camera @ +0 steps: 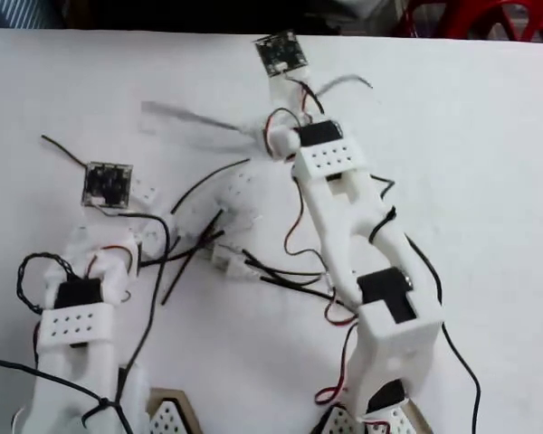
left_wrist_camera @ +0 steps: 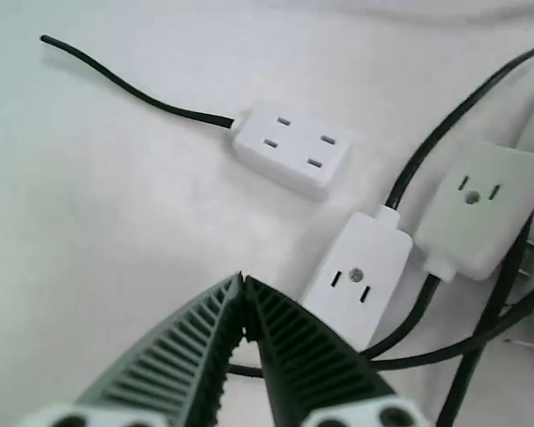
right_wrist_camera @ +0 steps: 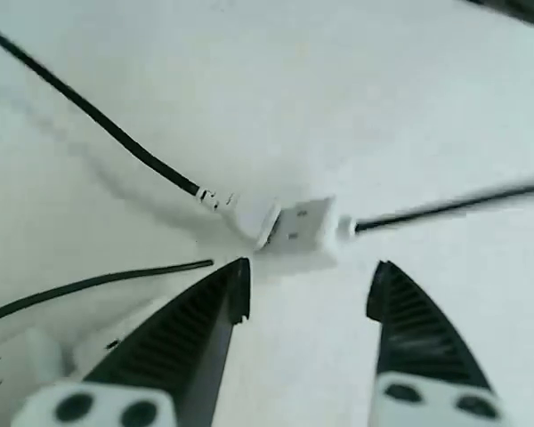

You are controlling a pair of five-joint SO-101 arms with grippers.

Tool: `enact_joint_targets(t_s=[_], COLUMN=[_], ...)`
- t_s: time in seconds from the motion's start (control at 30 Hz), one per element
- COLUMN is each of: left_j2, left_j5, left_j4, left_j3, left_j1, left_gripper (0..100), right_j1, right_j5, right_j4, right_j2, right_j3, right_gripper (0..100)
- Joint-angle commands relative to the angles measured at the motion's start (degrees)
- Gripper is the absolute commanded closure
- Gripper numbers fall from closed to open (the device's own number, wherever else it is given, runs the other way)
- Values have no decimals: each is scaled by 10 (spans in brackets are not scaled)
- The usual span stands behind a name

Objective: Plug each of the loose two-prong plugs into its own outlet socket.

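High view: white worktop (camera: 489, 136); outlet cluster (camera: 228, 201) mid-worktop, presumably for shared reach.
Left wrist view: left claw (left_wrist_camera: 243, 289) pressed together, empty, near the two-slot outlet block (left_wrist_camera: 291, 149).
Right wrist view: right claw (right_wrist_camera: 307, 280) spread apart, white plug (right_wrist_camera: 301, 222) on the worktop just ahead, likely lining up a grasp.
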Motion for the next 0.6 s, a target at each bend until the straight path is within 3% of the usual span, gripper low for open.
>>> enact_joint_targets(t_s=[0.0, 0.2, 0.33, 0.57], left_j2=[-15, -15, -15, -15], left_j5=[-3, -3, -3, -3], left_j4=[-23, -23, -23, -23], left_j3=[-9, -9, -9, -8], left_j1=[-32, -34, -34, -32], left_gripper=[977, 977, 976, 976], right_j1=[-25, -65, -100, -128], right_j5=[-2, 8, 141, 260], right_j4=[87, 225, 293, 241], right_j2=[-75, -108, -107, -107], right_j3=[-29, -29, -19, 97], right_gripper=[865, 865, 826, 805])
